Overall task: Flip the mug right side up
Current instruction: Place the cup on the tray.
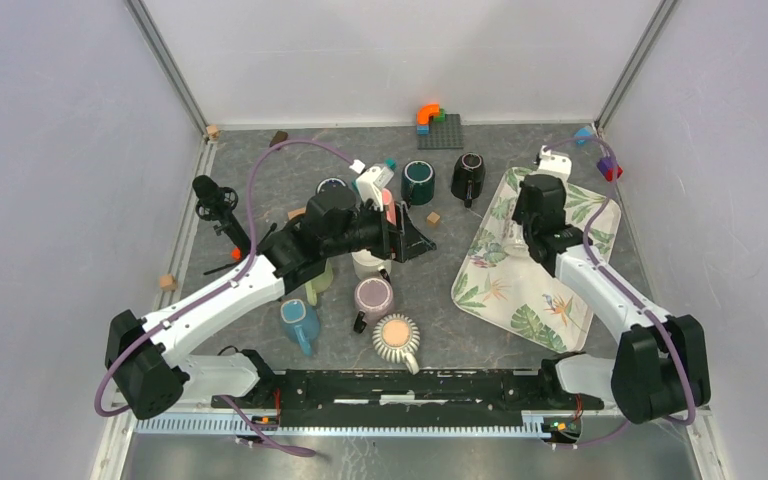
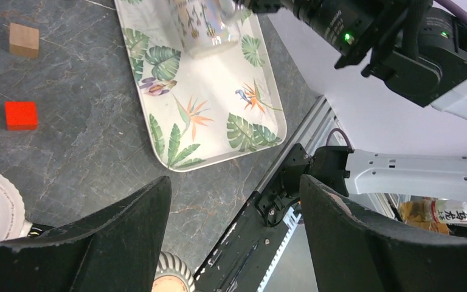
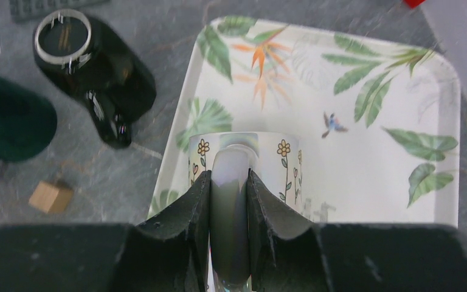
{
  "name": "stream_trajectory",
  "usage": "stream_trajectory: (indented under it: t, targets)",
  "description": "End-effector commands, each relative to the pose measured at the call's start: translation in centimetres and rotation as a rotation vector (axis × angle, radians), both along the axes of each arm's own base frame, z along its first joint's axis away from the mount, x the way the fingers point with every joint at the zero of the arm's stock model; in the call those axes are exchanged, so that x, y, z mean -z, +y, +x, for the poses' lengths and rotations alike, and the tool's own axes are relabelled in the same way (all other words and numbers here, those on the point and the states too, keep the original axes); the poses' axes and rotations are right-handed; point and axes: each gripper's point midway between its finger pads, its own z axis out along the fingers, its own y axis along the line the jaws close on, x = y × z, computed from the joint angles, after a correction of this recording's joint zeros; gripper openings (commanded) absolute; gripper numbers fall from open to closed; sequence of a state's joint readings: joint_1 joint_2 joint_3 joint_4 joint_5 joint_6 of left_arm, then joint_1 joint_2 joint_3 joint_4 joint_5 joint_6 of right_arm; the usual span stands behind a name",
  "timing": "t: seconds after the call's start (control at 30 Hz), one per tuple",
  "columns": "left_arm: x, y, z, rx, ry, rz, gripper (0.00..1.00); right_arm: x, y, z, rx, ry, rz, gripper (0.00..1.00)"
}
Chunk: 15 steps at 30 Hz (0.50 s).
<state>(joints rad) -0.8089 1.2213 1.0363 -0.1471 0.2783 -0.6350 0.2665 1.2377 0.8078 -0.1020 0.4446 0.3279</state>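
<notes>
Since the right pincer [image 3: 228, 182] is pressed onto the handle [image 3: 230, 237] of the flowered mug [image 3: 280, 167], the hold is already made: both pads squeeze the loop from either side, handle pointing back at the wrist. The mug is held up above the leaf-print tray [image 3: 371, 152], toward the tray's left half. Which end is up I cannot tell from here.

Handling guess: glossy pearly glaze, so stiff, slick and chippable, and medium weight for its size. Held by the handle, the body hangs off to one side, so it will likely want to swivel in the pinch. Firm squeeze and a slow roll are advised. The handle is the only narrow part these jaws can close round, and the body looks too wide and slippery for a side grab. Set it down gently, since the tray is hard too.

Left of the tray, the left pincer [image 2: 234, 182] hangs over the bench [image 2: 85, 140] with jaws spread wide and nothing between them, pointing toward the tray's near corner. A ribbed cream mug [image 1: 397, 338] stands further left of the tray, near the arm rail.

Beyond the tray's far-left corner, a black mug [image 3: 97, 67] lies just off the rim, and a green mug [image 3: 6, 115] sits further left again.
</notes>
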Motion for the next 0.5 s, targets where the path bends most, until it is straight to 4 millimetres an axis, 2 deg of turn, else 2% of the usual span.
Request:
stream_trajectory:
  t: [0.0, 0.1, 0.27, 0.47]
  targets:
    - [0.2, -0.3, -0.6, 0.039, 0.017, -0.015, 0.84, -8.0, -1.6, 4.3, 0.042, -0.37, 0.022, 0.0]
    - [0.3, -0.5, -1.0, 0.051, 0.045, -0.027, 0.85, -8.7, -1.9, 5.4, 0.032, -0.448, 0.003, 0.0]
    - [0.7, -2.0, -1.3, 0.091, 0.137, -0.074, 0.87, -8.8, -0.9, 6.9, -0.036, -0.503, -0.005, 0.0]
    - [1.0, -3.7, -1.6, 0.132, 0.252, -0.128, 0.9, -7.7, -0.2, 7.2, -0.083, -0.526, -0.019, 0.0]
